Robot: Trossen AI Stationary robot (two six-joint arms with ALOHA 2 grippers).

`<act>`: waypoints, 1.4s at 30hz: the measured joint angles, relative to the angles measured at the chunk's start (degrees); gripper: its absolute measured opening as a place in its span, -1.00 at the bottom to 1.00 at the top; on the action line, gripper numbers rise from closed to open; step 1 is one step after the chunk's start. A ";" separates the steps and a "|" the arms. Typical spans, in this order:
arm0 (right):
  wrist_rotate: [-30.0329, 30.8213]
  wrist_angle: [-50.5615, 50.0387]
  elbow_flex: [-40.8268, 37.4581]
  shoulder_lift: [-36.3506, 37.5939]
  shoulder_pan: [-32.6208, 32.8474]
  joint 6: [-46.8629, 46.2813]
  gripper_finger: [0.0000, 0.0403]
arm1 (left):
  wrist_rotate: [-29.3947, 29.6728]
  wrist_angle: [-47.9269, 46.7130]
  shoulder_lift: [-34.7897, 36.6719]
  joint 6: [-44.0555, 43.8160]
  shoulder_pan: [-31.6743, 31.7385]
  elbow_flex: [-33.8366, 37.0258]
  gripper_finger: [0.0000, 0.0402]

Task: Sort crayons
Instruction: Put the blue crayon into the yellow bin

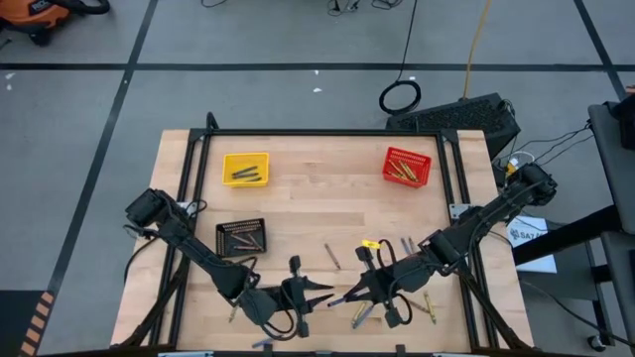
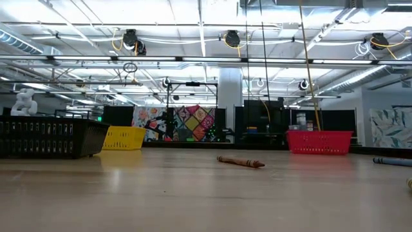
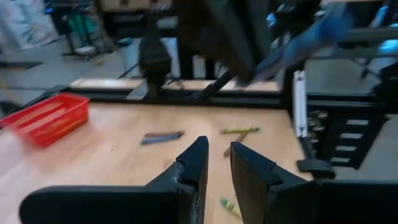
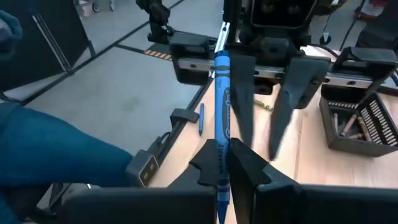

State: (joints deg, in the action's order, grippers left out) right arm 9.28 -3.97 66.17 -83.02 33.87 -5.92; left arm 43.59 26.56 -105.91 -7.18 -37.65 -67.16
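Our right gripper (image 4: 222,163) pinched 1 blue crayon (image 4: 222,93) near the counter's (image 1: 317,198) near edge; our left gripper (image 3: 216,163) faced it, slightly spread

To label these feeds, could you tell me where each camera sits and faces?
High: overhead, straight down on table; left arm, right arm show.
Low: table height, across to red basket; no arm.
Left wrist: past open left gripper toward red basket.
Right wrist: past right gripper, shut on blue crayon, toward black basket.
Shared: red basket, in high, low, left wrist.
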 joint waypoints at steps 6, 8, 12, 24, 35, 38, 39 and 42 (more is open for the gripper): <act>1.36 0.15 0.00 0.00 0.00 -0.25 -1.00 | -2.18 4.60 0.00 5.25 0.72 0.00 -0.64; 1.38 0.50 0.00 0.00 0.00 -0.25 -1.00 | -3.16 5.30 0.02 6.50 0.77 0.00 -0.64; 1.40 1.79 0.00 0.00 0.00 -0.23 -1.00 | -4.90 6.36 0.02 8.07 0.94 0.00 -0.64; 1.48 2.49 0.04 0.02 -0.17 -0.23 -1.00 | -7.58 13.81 0.02 15.35 0.94 -0.02 -0.64; 1.49 2.16 0.04 0.07 -1.12 -0.43 -1.00 | -7.98 14.76 0.02 15.19 2.72 -0.02 -0.64; 1.44 2.16 0.04 0.07 -1.22 -0.36 -1.00 | -8.25 14.99 0.02 15.19 2.98 -0.02 -0.65; 1.44 2.14 0.04 0.07 -1.25 -0.36 -1.00 | -8.43 15.09 0.02 15.22 3.02 -0.02 -0.66; 1.40 2.23 0.04 0.05 -1.25 -0.36 -1.00 | -8.98 15.12 0.02 15.22 3.07 -0.02 -0.76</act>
State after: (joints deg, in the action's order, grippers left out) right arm 10.68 -1.74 66.21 -82.98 32.62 -6.28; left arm 34.62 41.68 -105.89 8.03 -34.58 -67.18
